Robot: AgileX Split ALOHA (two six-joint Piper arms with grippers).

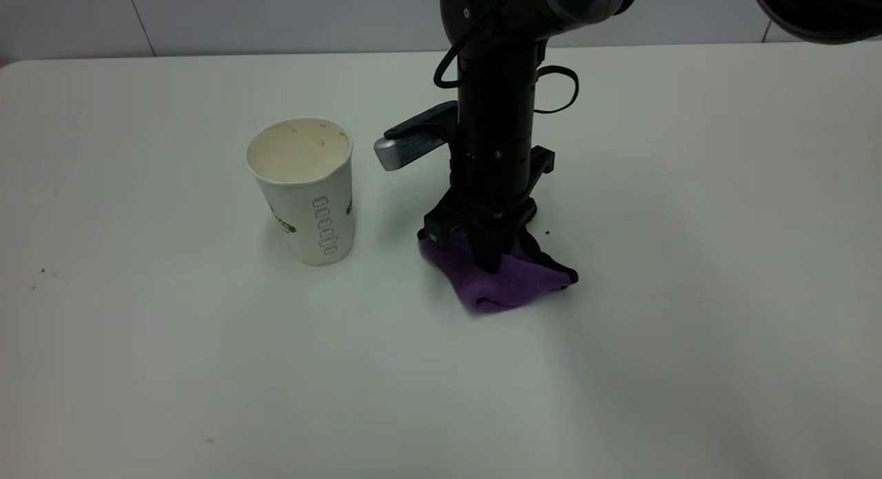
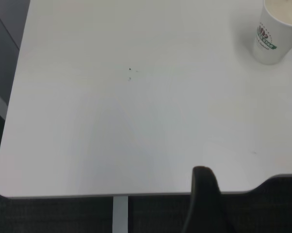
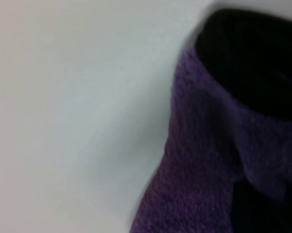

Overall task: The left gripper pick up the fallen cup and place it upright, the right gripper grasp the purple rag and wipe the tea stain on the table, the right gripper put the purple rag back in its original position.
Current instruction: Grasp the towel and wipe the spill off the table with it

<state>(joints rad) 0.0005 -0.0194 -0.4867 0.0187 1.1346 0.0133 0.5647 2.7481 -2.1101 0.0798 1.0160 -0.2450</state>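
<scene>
A: Exterior view first: the cup (image 1: 303,189) stands upright on the table (image 1: 138,369), left of centre, so the righting step looks finished. The right gripper (image 1: 490,258) comes straight down onto the purple rag (image 1: 506,282), which lies bunched on the tabletop just right of the cup.

B: Are its jaws closed on the cloth?

A: The fingers are sunk into the fabric and pinched together, so I judge it has hold of the rag. The right wrist view shows purple pile and black patches close up beside bare white table.

B: And the tea stain?

A: I can't find it anywhere; it may be under the rag or already wiped off. So this is either the wiping step or the start of putting the rag back.

B: The left gripper (image 2: 204,204)?

A: Pulled back at the table's front edge, well away from the cup. Only one dark finger shows clearly, but its jaws stand open.

B: Next move?

A: Probably keeping the rag pressed flat while sliding it, then releasing it cleanly.
</scene>
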